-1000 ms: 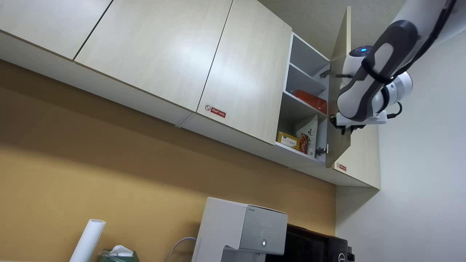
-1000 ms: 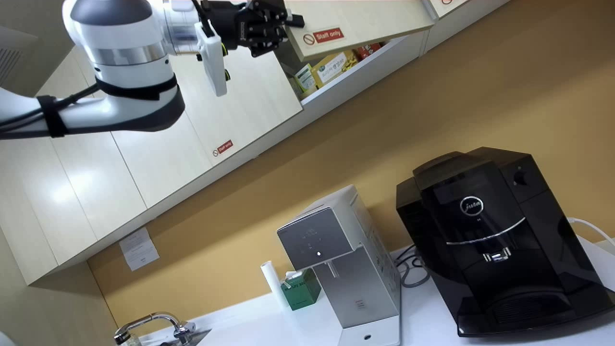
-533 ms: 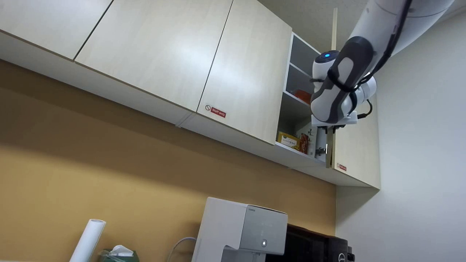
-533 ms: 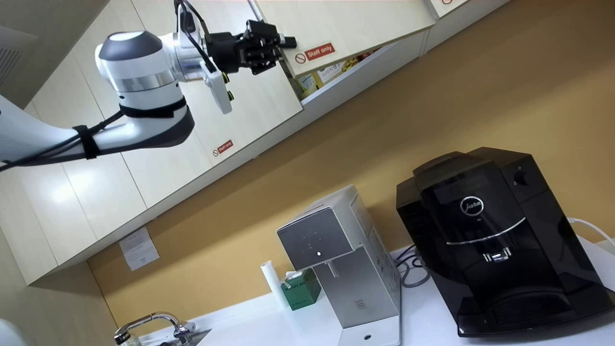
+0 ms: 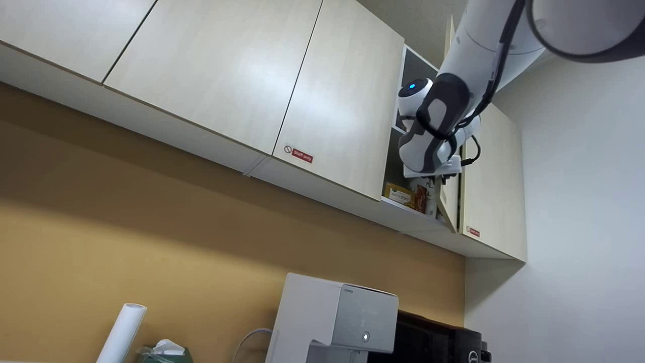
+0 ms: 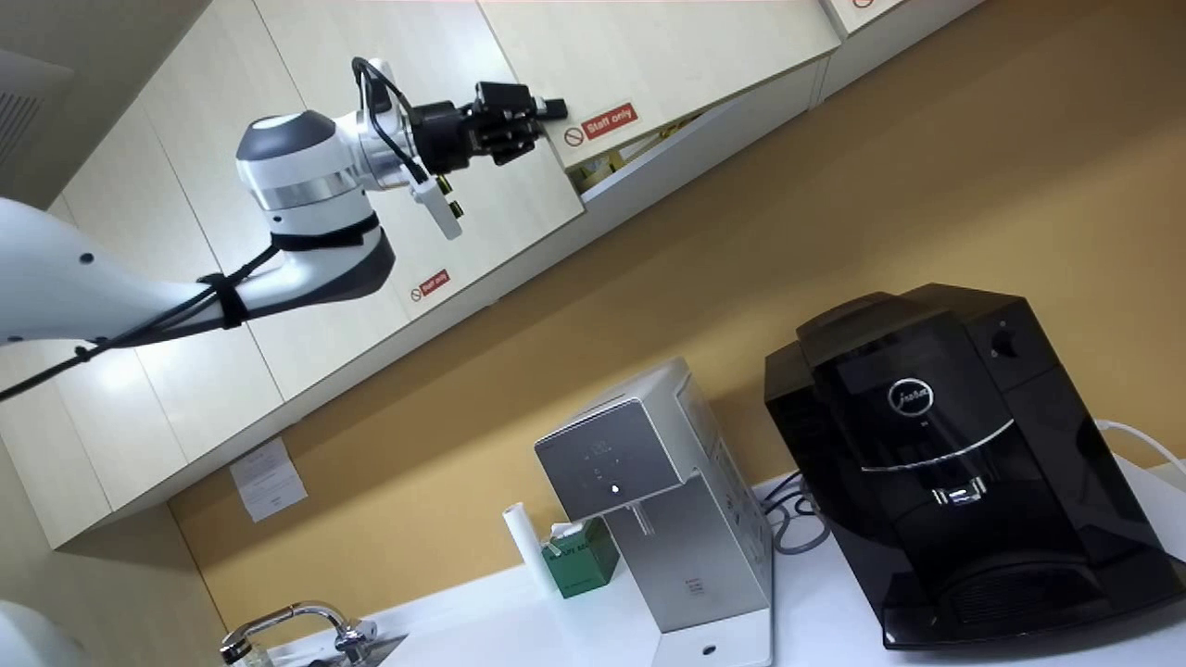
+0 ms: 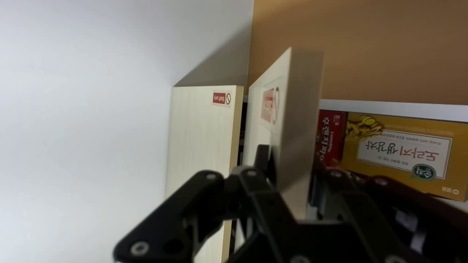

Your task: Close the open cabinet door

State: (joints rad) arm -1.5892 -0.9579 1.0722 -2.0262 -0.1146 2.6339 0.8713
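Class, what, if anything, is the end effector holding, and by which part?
The end effector holds the door by its free edge, near the bottom corner.

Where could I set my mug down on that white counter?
The white counter looks bare between the curved chrome faucet and the slim white tube, and in front of the green tissue box. It's crowded between the boxy silver-grey dispenser and glossy black coffee machine, where a grey cable loops.

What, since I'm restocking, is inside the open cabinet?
A yellow box, red pack and pale item show on the bottom shelf. The arm and door hide most of the space above, contents included.
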